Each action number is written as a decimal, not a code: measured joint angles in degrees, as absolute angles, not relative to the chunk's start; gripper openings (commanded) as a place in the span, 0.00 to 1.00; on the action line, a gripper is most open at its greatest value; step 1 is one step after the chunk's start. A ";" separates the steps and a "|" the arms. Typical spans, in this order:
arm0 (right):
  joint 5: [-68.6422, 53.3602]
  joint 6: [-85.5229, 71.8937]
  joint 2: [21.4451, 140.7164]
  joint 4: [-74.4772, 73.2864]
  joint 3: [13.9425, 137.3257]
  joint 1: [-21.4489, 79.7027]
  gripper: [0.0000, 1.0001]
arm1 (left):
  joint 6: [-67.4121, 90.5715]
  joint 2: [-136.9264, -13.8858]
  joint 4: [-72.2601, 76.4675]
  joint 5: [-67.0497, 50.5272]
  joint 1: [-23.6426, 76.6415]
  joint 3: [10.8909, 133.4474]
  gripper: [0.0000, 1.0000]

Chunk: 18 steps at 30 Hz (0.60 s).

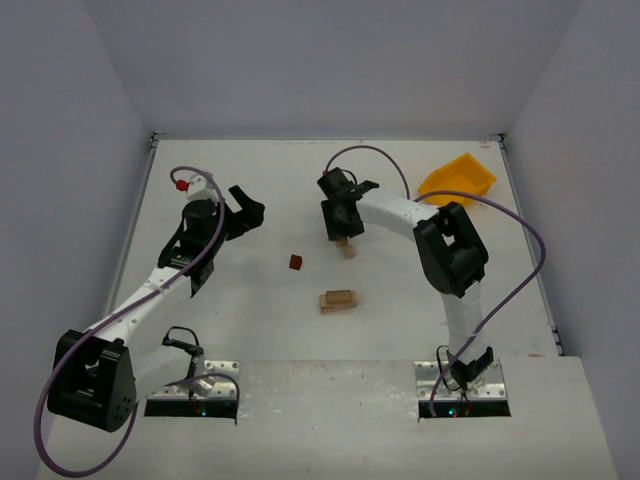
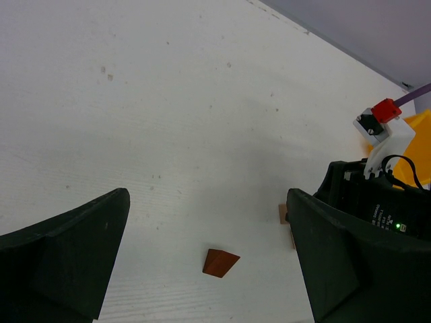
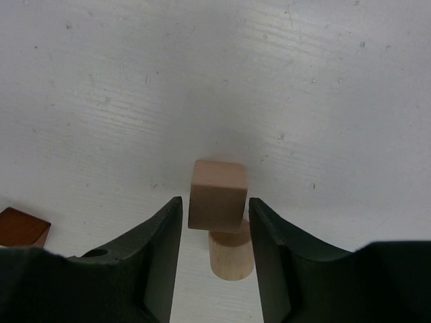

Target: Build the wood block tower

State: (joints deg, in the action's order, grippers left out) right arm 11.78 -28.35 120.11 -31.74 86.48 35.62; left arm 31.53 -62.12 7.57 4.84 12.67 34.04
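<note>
Left gripper [image 1: 245, 210] hangs wide and empty at far left. A dark block [image 1: 296, 262] lies mid-table, with pale blocks [image 1: 338, 300] stacked nearer. Right gripper [image 3: 215, 205] stands narrow around a pale cube [image 3: 217, 192], with a sliver of gap showing. Centre the cube squarely before squeezing, clear of the round peg [image 3: 231, 256] beside it.

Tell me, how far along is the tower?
Early days. A small pile of pale blocks lies in the middle. The right gripper straddles a cube beside a round peg, jaws not quite touching it. The dark block lies apart, and the left gripper hangs open, empty.
</note>
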 measured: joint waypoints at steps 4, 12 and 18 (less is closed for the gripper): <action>11.79 -28.45 120.11 -31.70 86.50 35.62 0.32 | 31.53 -62.11 7.60 4.80 12.67 34.02 1.00; 11.72 -28.07 120.10 -31.48 86.50 35.62 0.20 | 31.53 -61.98 7.61 4.63 12.67 33.96 1.00; 11.78 -26.45 117.75 -31.82 86.19 36.41 0.22 | 31.53 -61.58 7.82 4.41 12.67 33.74 1.00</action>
State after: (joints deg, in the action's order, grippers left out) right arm 11.78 -26.45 117.75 -31.82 86.19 36.41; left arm 31.53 -61.58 7.82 4.41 12.67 33.74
